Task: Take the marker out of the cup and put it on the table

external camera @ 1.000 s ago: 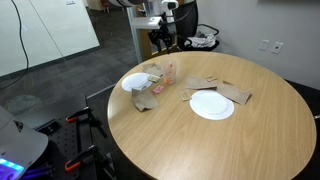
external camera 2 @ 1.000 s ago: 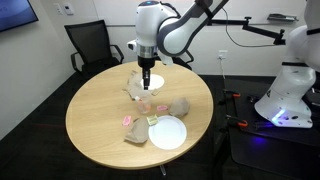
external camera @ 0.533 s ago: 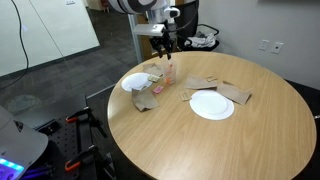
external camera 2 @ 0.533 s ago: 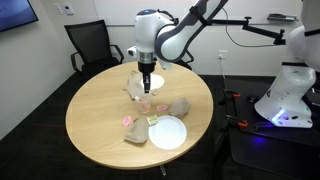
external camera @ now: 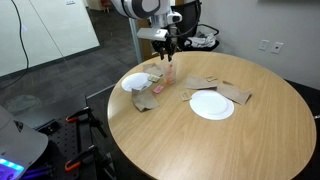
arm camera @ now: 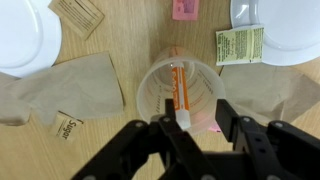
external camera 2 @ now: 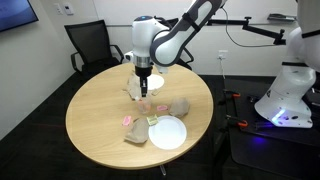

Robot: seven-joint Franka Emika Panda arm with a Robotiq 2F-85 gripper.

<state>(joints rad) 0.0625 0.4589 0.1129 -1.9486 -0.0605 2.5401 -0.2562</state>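
- Presently, the gripper (arm camera: 190, 138) hangs straight above the cup (arm camera: 150, 92), fingers apart and holding nothing, set either side of the marker (arm camera: 179, 88).
- The marker leans inside the cup, whitish end uppermost, which suits a pinch from above.
- The cup stands upright on the table (arm camera: 130, 30); judged: extraction not yet begun.

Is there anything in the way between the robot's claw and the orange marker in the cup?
Nothing visible is in the way. In the wrist view the gripper hangs open right above the cup. The marker leans inside, its whitish end up toward the fingers. The brown napkin lies beside the cup, not over it.
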